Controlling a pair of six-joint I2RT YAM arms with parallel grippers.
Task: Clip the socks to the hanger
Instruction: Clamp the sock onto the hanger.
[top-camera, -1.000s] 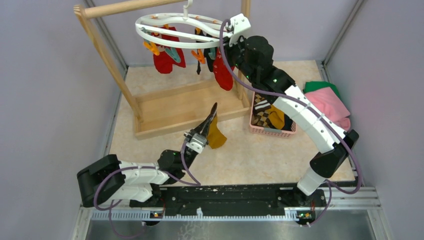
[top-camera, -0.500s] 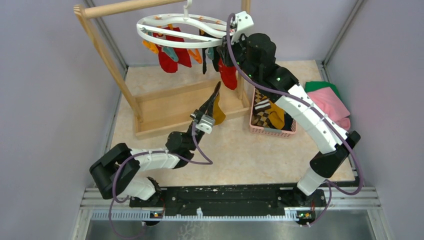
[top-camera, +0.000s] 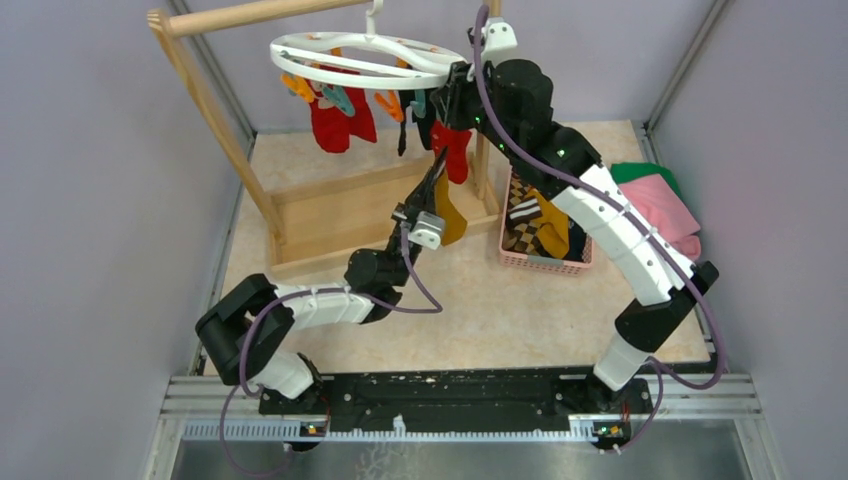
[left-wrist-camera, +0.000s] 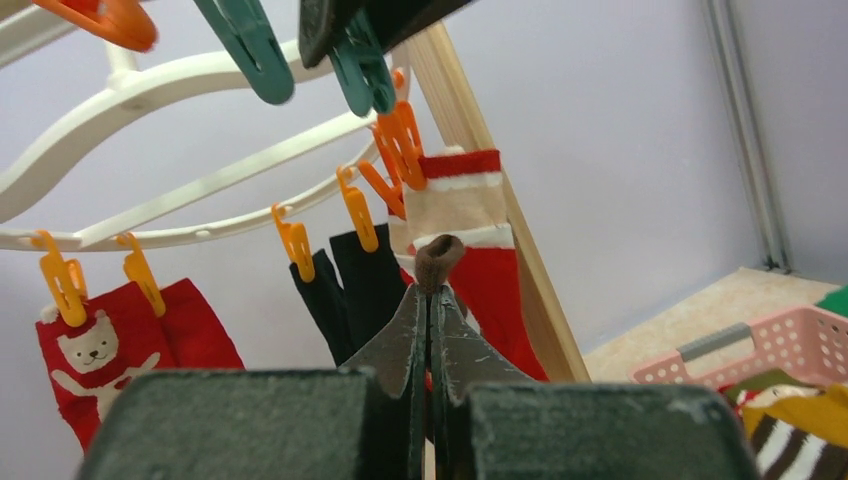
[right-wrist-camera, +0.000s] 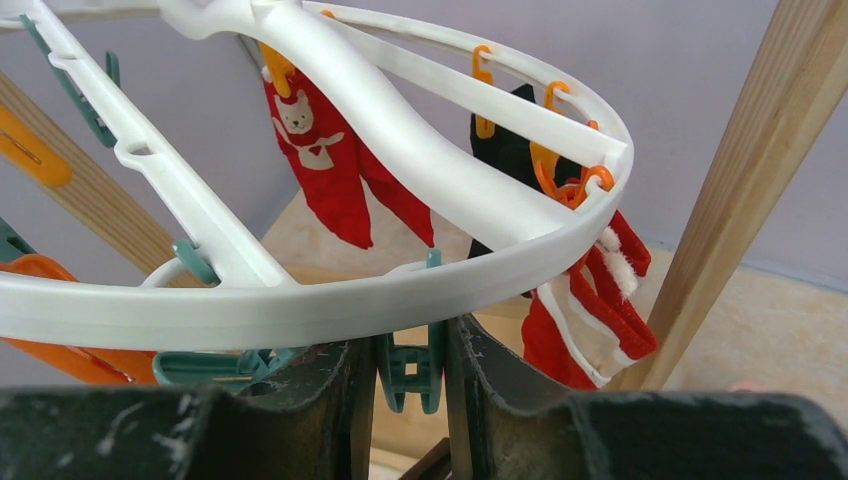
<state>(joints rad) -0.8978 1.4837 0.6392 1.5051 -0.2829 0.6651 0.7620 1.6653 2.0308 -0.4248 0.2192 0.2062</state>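
My left gripper is clamped on the mustard sock, and my right gripper is pinching the teal clip above. I'd feed the cuff straight up, slowly.

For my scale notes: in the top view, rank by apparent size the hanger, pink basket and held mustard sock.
1. hanger (likely nearer the camera, which inflates it)
2. pink basket, partly hidden by the right arm
3. mustard sock

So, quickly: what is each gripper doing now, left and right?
Left gripper: closed, holding the soft mustard-yellow sock.
Right gripper: closed on a teal plastic clip of the white round plastic hanger.
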